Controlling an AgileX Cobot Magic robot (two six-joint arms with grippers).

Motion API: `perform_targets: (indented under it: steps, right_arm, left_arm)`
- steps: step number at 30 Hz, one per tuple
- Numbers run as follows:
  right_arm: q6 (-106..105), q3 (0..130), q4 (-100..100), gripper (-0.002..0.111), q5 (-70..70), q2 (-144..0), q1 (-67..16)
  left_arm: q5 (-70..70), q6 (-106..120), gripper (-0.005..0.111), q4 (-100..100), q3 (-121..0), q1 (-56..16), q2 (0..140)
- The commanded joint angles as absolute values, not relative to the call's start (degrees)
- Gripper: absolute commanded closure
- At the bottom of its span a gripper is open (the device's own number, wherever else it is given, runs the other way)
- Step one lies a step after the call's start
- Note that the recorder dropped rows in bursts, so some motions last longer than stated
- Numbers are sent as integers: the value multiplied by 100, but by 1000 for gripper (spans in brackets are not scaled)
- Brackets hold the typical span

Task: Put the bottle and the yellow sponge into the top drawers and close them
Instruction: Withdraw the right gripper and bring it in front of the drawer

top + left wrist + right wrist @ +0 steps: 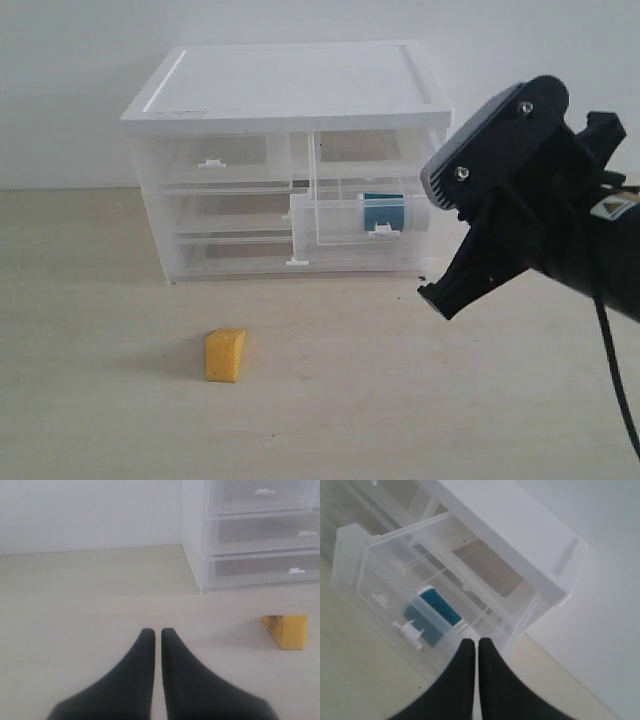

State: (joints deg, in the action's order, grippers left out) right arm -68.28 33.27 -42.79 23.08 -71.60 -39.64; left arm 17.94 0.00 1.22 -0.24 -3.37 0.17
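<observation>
The teal-blue bottle (383,212) lies inside the top right drawer (335,215), which is pulled out of the white-topped cabinet (290,85). The right wrist view shows the bottle (432,612) through that drawer's clear wall (370,565). My right gripper (438,293) hangs shut and empty just right of the open drawer, its fingertips (478,641) pressed together. The top left drawer (210,150) is pushed in. On the table in front of the cabinet lies the yellow sponge (225,355). My left gripper (157,630) is shut and empty, well above the table, with the sponge (286,630) off to one side of it.
Two full-width clear drawers (230,250) below the top ones are pushed in. A white wall stands behind the cabinet. The light wooden table (330,400) stretches in front. The right arm's black body and cable (610,330) fill the right edge of the exterior view.
</observation>
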Motion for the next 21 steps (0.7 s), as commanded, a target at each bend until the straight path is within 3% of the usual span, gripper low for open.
perform_targets:
  steps: [1, 9, 14, 21]
  right_arm:
    - [-5293, 3016, -4242, 108, 2552, -7138, -4119]
    - [-2972, 2332, -3311, 108, 3118, -7215, -4119]
    - [-1045, 1768, -2233, 108, 4762, -7605, -4119]
    - [-519, 1699, -1603, 108, 5736, -8602, -4119]
  left_arm:
    - [1749, -41, 103, 107, 0, -392, 0]
    - [1749, -41, 103, 107, 0, -392, 0]
    - [1749, -41, 103, 107, 0, -392, 0]
    - [1749, -41, 103, 107, 0, -392, 0]
